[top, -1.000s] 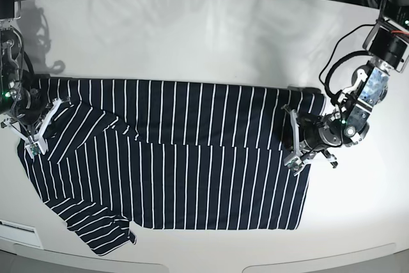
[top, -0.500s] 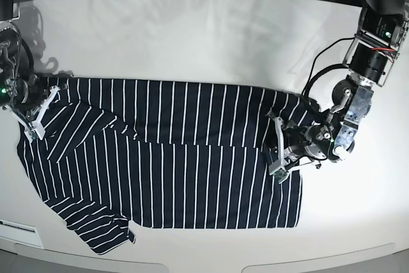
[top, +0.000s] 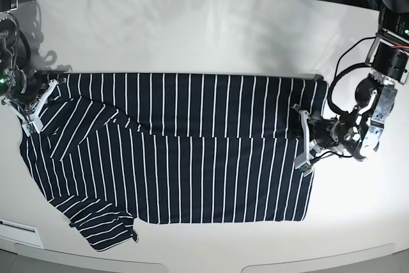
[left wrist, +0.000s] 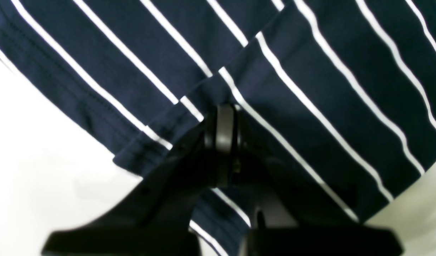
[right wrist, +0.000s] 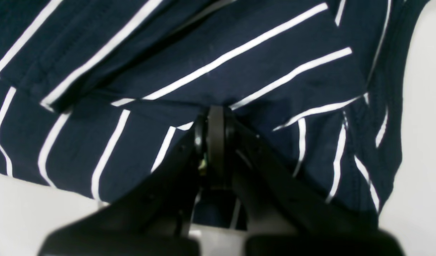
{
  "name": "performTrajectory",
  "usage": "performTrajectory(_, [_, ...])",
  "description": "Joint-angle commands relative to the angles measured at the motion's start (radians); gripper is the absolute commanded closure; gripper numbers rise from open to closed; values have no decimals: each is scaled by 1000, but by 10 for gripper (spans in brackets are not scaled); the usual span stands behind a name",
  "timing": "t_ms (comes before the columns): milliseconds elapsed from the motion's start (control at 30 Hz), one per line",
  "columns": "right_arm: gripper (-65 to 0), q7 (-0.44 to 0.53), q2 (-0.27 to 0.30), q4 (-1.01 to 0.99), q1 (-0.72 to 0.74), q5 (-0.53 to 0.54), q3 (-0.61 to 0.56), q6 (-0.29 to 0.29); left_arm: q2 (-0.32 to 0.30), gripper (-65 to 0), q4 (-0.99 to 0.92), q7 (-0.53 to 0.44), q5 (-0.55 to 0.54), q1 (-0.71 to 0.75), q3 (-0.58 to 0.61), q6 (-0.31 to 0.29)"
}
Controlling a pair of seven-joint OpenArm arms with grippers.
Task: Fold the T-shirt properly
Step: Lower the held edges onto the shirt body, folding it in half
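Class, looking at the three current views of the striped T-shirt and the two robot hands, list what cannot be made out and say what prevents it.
- Base view: the neck label of the T-shirt is hidden by folded-over fabric.
- Left wrist view: the fabric under the left hand is hidden by its dark body; the lower frame is blurred.
- Right wrist view: how many layers the right hand pinches is hidden by the closed fingers.

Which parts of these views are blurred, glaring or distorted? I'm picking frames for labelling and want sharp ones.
Left wrist view: the T-shirt is fairly sharp, the left gripper a dark, blurred mass, and the table is blown out white. Right wrist view: much the same, with the right gripper out of focus. Base view: wide-angle bending curves the table's edges, with soft glare and faint shadows at its far side.
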Motion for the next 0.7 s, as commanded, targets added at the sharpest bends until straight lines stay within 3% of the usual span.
performTrajectory(0, [0, -53, 16, 0, -3, -8, -1, 7, -26, 0, -9, 105, 66, 5, 6, 5])
performTrajectory(200, [0, -56, 17, 0, -8, -5, -1, 7, -28, 0, 1, 137, -11, 10, 6, 4])
performTrajectory(400, [0, -53, 16, 59, -50, 45, -1, 12, -35, 0, 104, 126, -13, 97, 6, 5])
performTrajectory(667, [0, -56, 37, 262, -190, -17, 0, -47, -36, 0, 223, 124, 159, 254, 6, 43])
